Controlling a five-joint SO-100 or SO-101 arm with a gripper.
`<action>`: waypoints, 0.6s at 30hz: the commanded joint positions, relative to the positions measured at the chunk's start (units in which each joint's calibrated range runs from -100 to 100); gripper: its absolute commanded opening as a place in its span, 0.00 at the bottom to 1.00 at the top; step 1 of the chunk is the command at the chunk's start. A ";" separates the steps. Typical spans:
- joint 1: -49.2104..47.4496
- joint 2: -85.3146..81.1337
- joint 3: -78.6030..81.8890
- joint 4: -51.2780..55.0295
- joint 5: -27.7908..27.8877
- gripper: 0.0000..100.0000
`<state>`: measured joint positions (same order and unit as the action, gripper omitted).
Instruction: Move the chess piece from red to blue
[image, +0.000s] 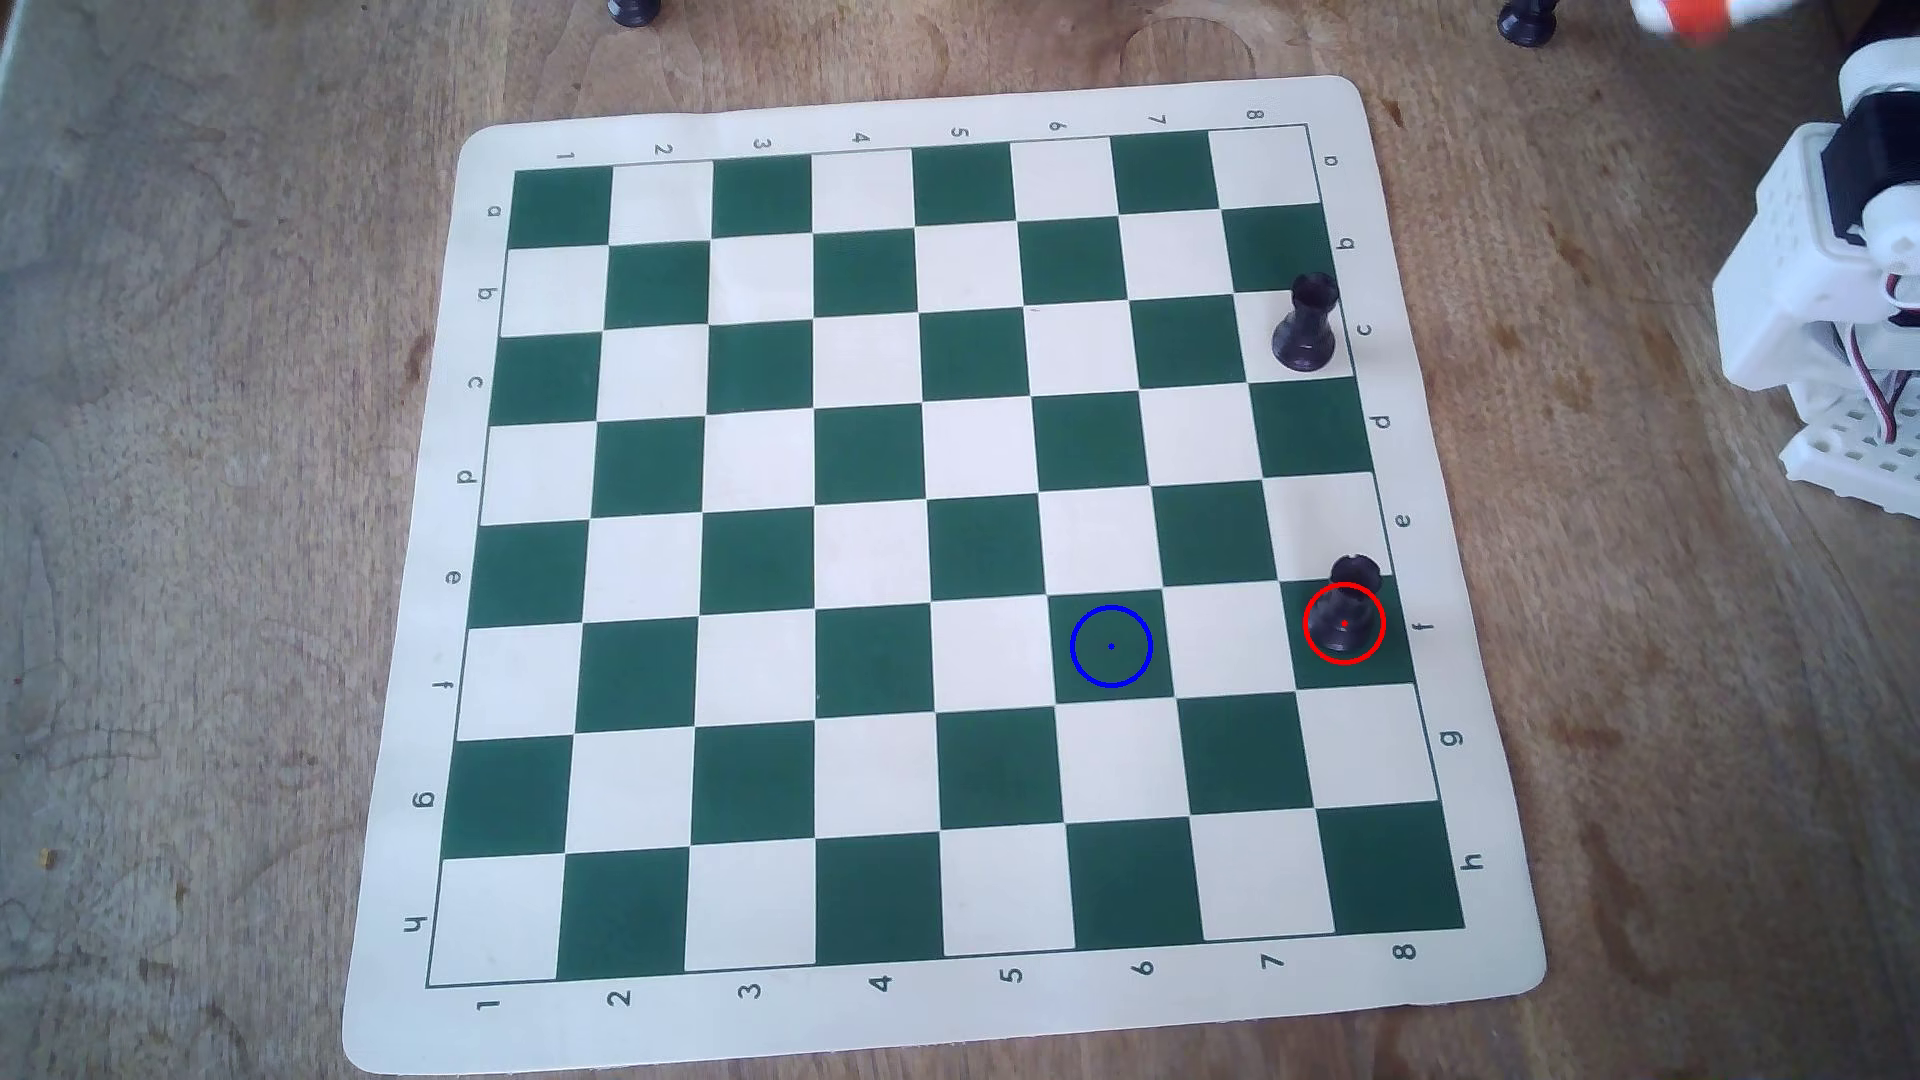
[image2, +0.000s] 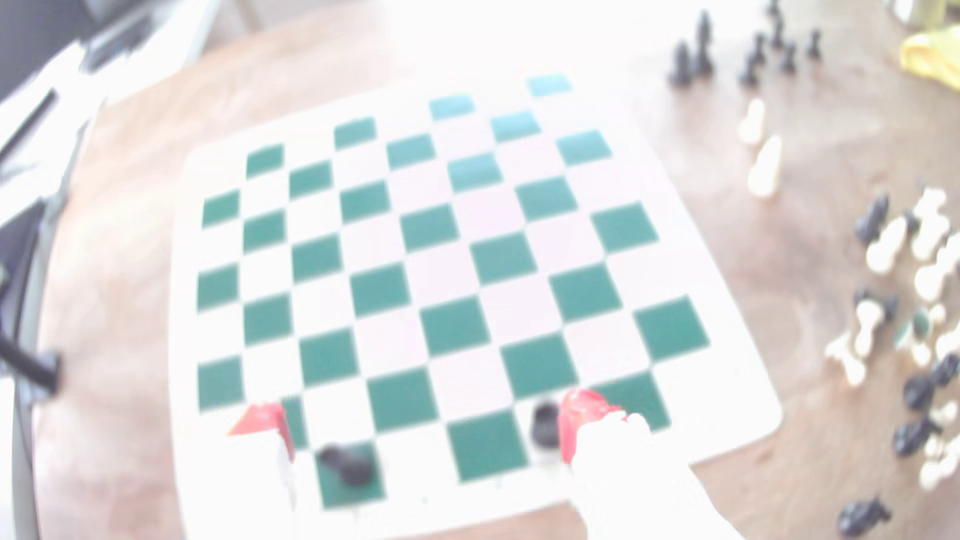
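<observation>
Overhead view evenly lit, sharp; wrist view overexposed, blurred throughout.

2 blk rooks (image: 1343, 613) (image: 1306, 324), 1 red circle (image: 1374, 599), 1 blue (image: 1083, 619)

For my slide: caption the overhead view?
Black rook stands on red circle; blue circle empty, two squares left.

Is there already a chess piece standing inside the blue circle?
No, in the overhead view the blue circle encloses only bare green square, while the rook stands at the red circle.
</observation>
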<state>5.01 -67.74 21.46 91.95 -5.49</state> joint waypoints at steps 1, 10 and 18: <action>-2.79 3.06 -2.88 4.94 -2.05 0.28; -3.88 3.99 18.43 1.17 -3.96 0.27; -10.29 7.22 30.94 -1.29 -3.76 0.26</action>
<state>-3.17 -60.62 50.02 91.79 -9.45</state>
